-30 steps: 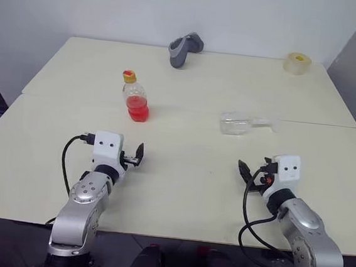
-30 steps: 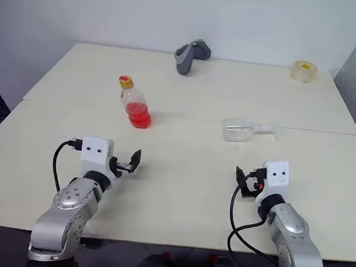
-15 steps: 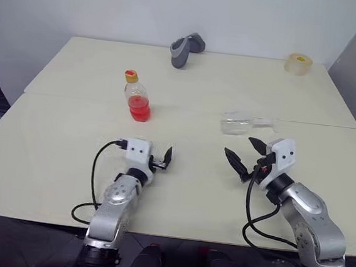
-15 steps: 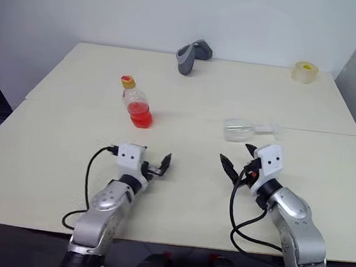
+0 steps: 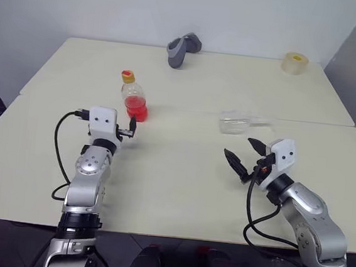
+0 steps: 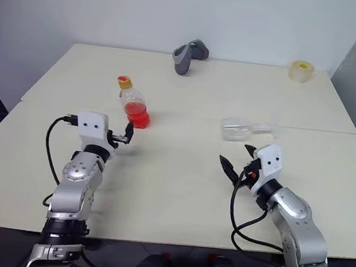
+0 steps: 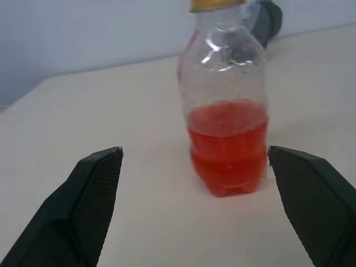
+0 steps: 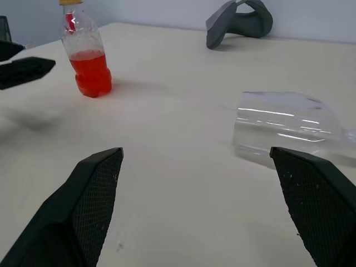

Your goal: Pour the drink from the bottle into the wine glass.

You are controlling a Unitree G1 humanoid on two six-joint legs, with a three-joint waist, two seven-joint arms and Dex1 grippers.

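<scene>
The bottle (image 5: 134, 97) is standing upright on the table (image 5: 180, 171), capped, the drink (image 7: 228, 146) filling its lower part. The left claw (image 5: 131, 128) is hanging wide and empty just before it; the right claw (image 5: 244, 156) is likewise gaping, near the wine glass (image 5: 241, 123), which is lying on its side. Risks judged: the glass rolling away when nudged, the bottle toppling under an off-centre grip, and pouring failing with the cap still on

Left gripper (image 5: 130, 129) open, arm reaching forward; right gripper (image 5: 244, 157) open, seemingly level.
</scene>
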